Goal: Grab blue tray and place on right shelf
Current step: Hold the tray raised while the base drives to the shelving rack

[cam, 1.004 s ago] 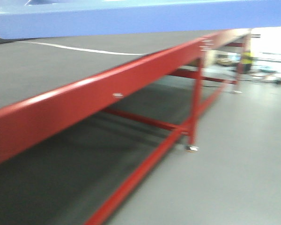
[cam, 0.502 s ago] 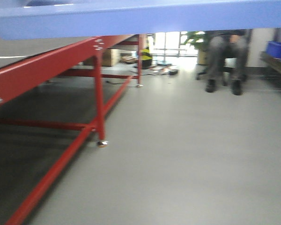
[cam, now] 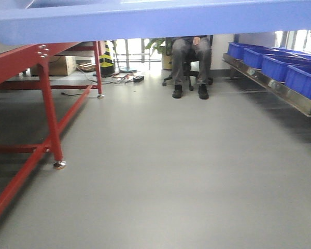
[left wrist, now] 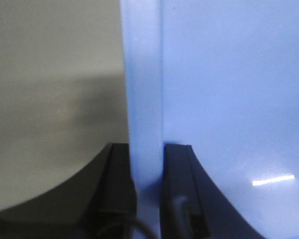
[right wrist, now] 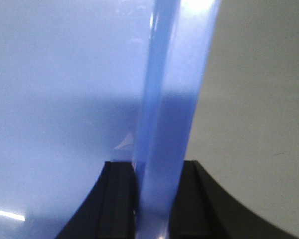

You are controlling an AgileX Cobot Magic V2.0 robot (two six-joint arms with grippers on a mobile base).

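Observation:
The light blue tray [cam: 155,21] spans the top of the front view, held in the air above the grey floor. In the left wrist view my left gripper [left wrist: 147,174] is shut on the tray's left rim [left wrist: 144,99], one black finger on each side. In the right wrist view my right gripper [right wrist: 157,189] is shut on the tray's right rim [right wrist: 169,99] the same way. The steel right shelf [cam: 280,88] runs along the right edge of the front view, away from the tray.
Several deep darker-blue bins [cam: 280,65] stand on the shelf. A red-legged table [cam: 46,104] stands at the left. A seated person [cam: 189,57] is at the back, with a striped cone [cam: 107,54], cables and a box near it. Open grey floor lies between.
The front view has swung to the right: the red table has slid off to the left, and the steel shelf with its blue bins has come into view. Both grippers still hold the tray.

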